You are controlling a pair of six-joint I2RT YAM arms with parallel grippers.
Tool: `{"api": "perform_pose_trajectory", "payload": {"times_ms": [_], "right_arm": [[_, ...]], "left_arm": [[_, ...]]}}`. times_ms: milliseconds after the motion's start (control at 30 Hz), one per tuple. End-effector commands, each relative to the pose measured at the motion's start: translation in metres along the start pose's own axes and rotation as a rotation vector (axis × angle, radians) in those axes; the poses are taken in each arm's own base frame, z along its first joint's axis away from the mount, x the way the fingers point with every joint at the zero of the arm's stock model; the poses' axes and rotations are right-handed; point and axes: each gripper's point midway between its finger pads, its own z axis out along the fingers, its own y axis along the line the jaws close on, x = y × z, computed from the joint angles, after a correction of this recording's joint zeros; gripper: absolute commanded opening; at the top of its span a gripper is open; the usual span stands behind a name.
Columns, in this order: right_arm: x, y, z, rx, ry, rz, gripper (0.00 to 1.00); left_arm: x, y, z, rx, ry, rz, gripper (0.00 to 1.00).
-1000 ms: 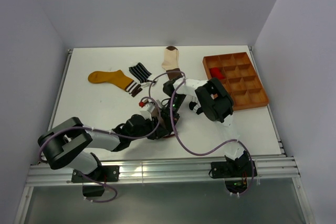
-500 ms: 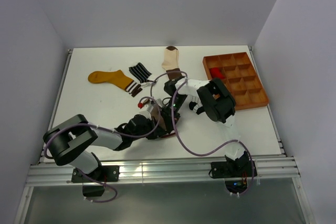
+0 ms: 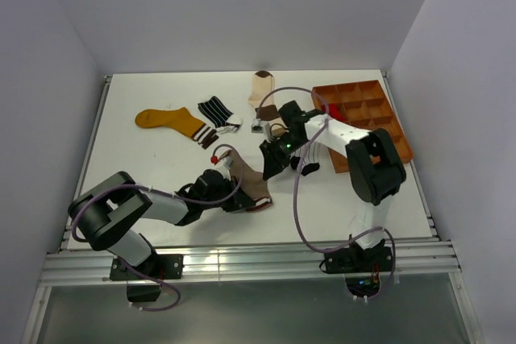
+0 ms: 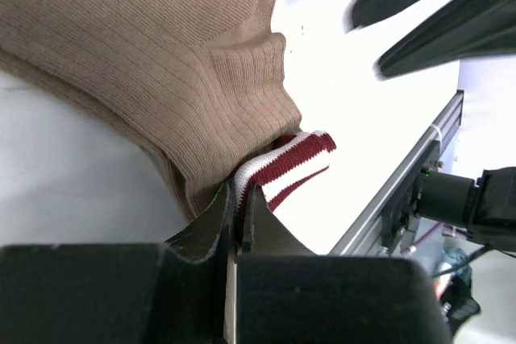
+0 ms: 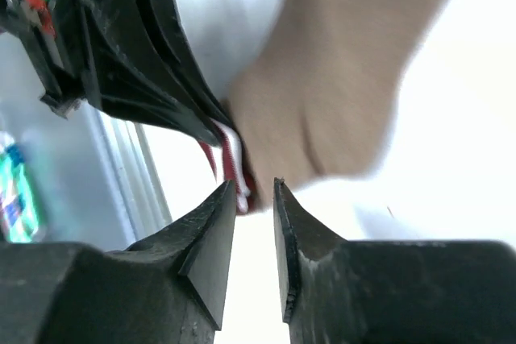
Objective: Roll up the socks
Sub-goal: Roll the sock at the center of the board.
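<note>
Pinching the red-and-white striped cuff of the taupe sock between pressed-together jaws, the left gripper is lying low at the near middle of the table. The sock's bunched body is bulging up just beyond its fingertips. Just past the sock, the right gripper is hovering with its jaws slightly parted and nothing between them. Farther back, three single socks are lying flat: one mustard yellow sock, one black-and-white striped sock and one cream-and-brown sock. One brown compartmented tray is sitting at the far right, with a bit of red fabric showing at its left side.
</note>
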Motion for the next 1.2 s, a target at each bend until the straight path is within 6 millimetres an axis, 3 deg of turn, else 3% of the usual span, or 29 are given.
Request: {"api": "perform_pose_trajectory", "payload": {"times_ms": [0, 33, 67, 100, 133, 300, 333, 400, 433, 467, 567, 667, 900, 1067, 1167], "right_arm": [[-0.033, -0.015, -0.036, 0.165, -0.183, -0.097, 0.32], [-0.044, -0.007, -0.056, 0.234, -0.244, -0.15, 0.31], [-0.037, -0.01, -0.063, 0.291, -0.262, -0.169, 0.31], [-0.046, -0.017, -0.078, 0.397, -0.306, -0.23, 0.32], [-0.046, -0.005, -0.092, 0.451, -0.348, -0.297, 0.33], [-0.056, 0.007, -0.128, 0.638, -0.479, -0.493, 0.34], [-0.042, -0.001, -0.12, 0.686, -0.44, -0.523, 0.37], [-0.042, 0.007, -0.119, 0.734, -0.438, -0.64, 0.38], [-0.03, 0.005, -0.109, 0.739, -0.414, -0.646, 0.38], [-0.031, 0.018, -0.1, 0.716, -0.419, -0.692, 0.38], [-0.02, 0.033, -0.072, 0.659, -0.383, -0.765, 0.38], [-0.004, 0.046, -0.043, 0.594, -0.293, -0.893, 0.38], [0.013, 0.072, 0.007, 0.492, -0.198, -1.053, 0.41], [0.044, 0.072, 0.037, 0.452, -0.089, -1.123, 0.42], [0.053, 0.074, 0.047, 0.452, -0.07, -1.167, 0.43]], "left_arm": [[0.031, 0.045, -0.008, -0.156, 0.163, -0.031, 0.0], [0.029, 0.041, -0.008, -0.147, 0.174, -0.041, 0.0], [0.033, 0.037, -0.01, -0.125, 0.212, -0.055, 0.0], [0.028, 0.036, -0.01, -0.115, 0.221, -0.074, 0.0], [0.025, 0.035, -0.011, -0.124, 0.239, -0.087, 0.0], [0.022, 0.03, -0.016, -0.138, 0.352, -0.129, 0.0], [0.02, 0.026, -0.016, -0.122, 0.37, -0.14, 0.0], [0.023, 0.032, -0.02, -0.124, 0.426, -0.181, 0.0], [0.021, 0.033, -0.019, -0.127, 0.437, -0.184, 0.0], [0.023, 0.035, -0.021, -0.136, 0.455, -0.199, 0.0], [0.027, 0.041, -0.023, -0.112, 0.512, -0.269, 0.0], [0.031, 0.044, -0.024, -0.104, 0.557, -0.291, 0.0], [0.035, 0.05, -0.025, -0.149, 0.608, -0.327, 0.0], [0.032, 0.05, -0.026, -0.17, 0.616, -0.35, 0.0], [0.03, 0.05, -0.025, -0.18, 0.617, -0.371, 0.0]]}}
